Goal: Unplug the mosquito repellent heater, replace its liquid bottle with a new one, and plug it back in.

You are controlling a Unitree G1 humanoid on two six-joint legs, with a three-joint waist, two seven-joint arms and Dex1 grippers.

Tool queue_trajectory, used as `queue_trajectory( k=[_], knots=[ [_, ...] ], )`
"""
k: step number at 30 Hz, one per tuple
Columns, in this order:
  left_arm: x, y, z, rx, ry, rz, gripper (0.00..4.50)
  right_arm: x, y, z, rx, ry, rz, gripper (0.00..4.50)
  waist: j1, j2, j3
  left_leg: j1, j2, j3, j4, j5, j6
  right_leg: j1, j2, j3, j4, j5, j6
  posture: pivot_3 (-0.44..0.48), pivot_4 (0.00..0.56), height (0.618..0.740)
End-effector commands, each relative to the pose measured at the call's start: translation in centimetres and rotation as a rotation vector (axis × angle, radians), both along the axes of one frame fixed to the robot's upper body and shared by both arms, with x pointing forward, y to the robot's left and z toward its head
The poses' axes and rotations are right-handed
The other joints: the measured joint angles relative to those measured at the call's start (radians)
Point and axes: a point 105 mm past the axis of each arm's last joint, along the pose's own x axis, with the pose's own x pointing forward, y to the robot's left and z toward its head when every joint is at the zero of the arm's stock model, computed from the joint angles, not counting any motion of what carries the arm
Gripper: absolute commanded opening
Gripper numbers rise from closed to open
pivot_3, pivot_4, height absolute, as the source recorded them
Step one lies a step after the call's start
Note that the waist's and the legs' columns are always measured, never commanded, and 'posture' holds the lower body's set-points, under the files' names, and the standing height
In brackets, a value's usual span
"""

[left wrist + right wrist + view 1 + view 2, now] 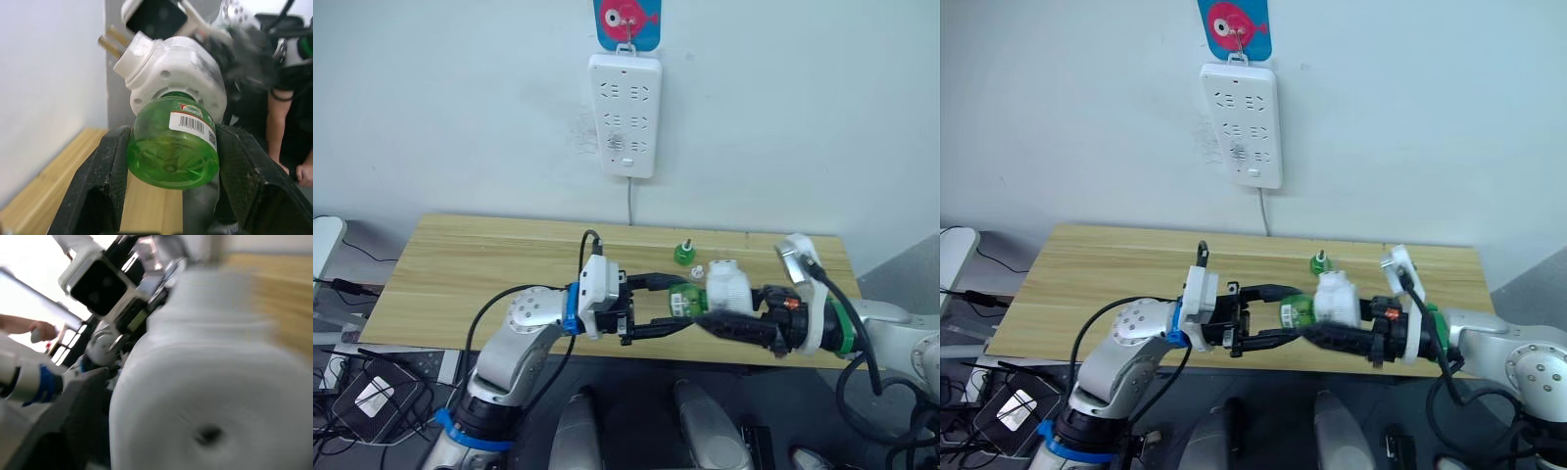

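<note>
While the right gripper (720,323) opens around the mosquito repellent heater (727,285) above the table's (470,255) front edge, the left gripper (168,161) closes on the green bottle (172,147) in its underside. Light, smooth plastic probably slips; the barrel is the hold. Another green bottle (683,253) stands at the heater's 11 o'clock.

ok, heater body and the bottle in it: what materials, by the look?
Heater: white matte plastic, likely, with moulded seams; its prongs look like brassy metal. Bottle: translucent green, glossy, moulded base, probably plastic though glass is possible; printed label.
</note>
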Motion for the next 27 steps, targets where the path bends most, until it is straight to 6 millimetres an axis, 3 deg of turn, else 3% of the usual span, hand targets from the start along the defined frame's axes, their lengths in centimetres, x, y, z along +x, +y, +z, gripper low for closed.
queue_trajectory(
  k=[1, 8, 14, 17, 20, 22, 25, 27],
  knots=[
    [-0.1, -0.4, 1.0, -0.027, -0.053, 0.007, 2.35, -1.3, 0.6, 0.8, 0.008, -0.041, 0.079, 4.50, -0.001, 0.000, 0.000, 0.000, 0.000, 0.000, 0.000, 0.000, 0.000, 0.000, 0.000, 0.000, 0.000, 0.000, 0.000, -0.238, 0.261, 0.724],
    [0.1, -0.6, 1.4, -0.060, -0.097, 0.043, 2.35, -0.9, -0.3, 0.4, -0.056, -0.088, 0.056, 4.50, 0.000, 0.000, 0.000, 0.000, 0.000, 0.000, 0.001, 0.000, 0.000, 0.001, 0.000, 0.000, 0.000, 0.000, 0.000, -0.245, 0.263, 0.724],
    [0.7, -0.8, 2.0, -0.094, -0.117, 0.083, 2.35, -1.9, -1.2, -0.8, -0.197, -0.173, 0.089, 4.50, 0.004, 0.000, 0.000, 0.000, 0.000, -0.001, 0.001, 0.000, 0.000, 0.001, 0.000, -0.001, 0.000, 0.000, 0.000, -0.246, 0.263, 0.724],
    [0.6, -0.7, 1.8, -0.079, -0.106, 0.073, 2.35, -2.1, -2.6, -1.7, -0.243, -0.237, 0.039, 4.50, 0.011, 0.000, 0.000, 0.000, 0.000, -0.002, 0.001, 0.000, 0.000, 0.001, 0.000, -0.002, 0.000, 0.000, 0.000, -0.247, 0.266, 0.724],
    [0.4, -0.4, 1.5, -0.052, -0.061, 0.049, 2.35, -2.2, -5.4, -2.7, -0.337, -0.227, 0.003, 3.88, 0.017, 0.000, 0.000, 0.000, 0.000, -0.002, 0.002, 0.000, 0.000, 0.002, 0.000, -0.003, 0.000, 0.000, 0.000, -0.256, 0.270, 0.724],
    [0.1, -0.2, 1.3, -0.030, -0.020, 0.022, 2.35, -1.8, -7.1, -2.5, -0.362, -0.214, -0.026, 3.15, 0.015, 0.000, 0.000, 0.001, 0.000, -0.002, 0.003, 0.000, 0.000, 0.003, -0.001, -0.003, 0.000, 0.000, 0.000, -0.264, 0.270, 0.724],
    [-0.5, -0.2, 1.1, 0.008, 0.039, -0.048, 2.35, 0.8, -9.3, -0.8, -0.359, -0.276, -0.136, 2.04, 0.009, 0.000, 0.000, 0.001, 0.000, -0.002, 0.007, 0.000, 0.000, 0.005, -0.001, -0.003, 0.000, -0.001, -0.003, -0.272, 0.268, 0.724],
    [-1.0, -0.3, 1.1, 0.028, 0.064, -0.095, 2.35, 2.3, -9.0, -0.4, -0.332, -0.303, -0.152, 1.25, -0.003, 0.000, 0.000, 0.002, 0.000, -0.002, 0.008, 0.000, 0.000, 0.006, -0.001, -0.002, 0.000, -0.001, -0.004, -0.276, 0.267, 0.724]
  ],
)
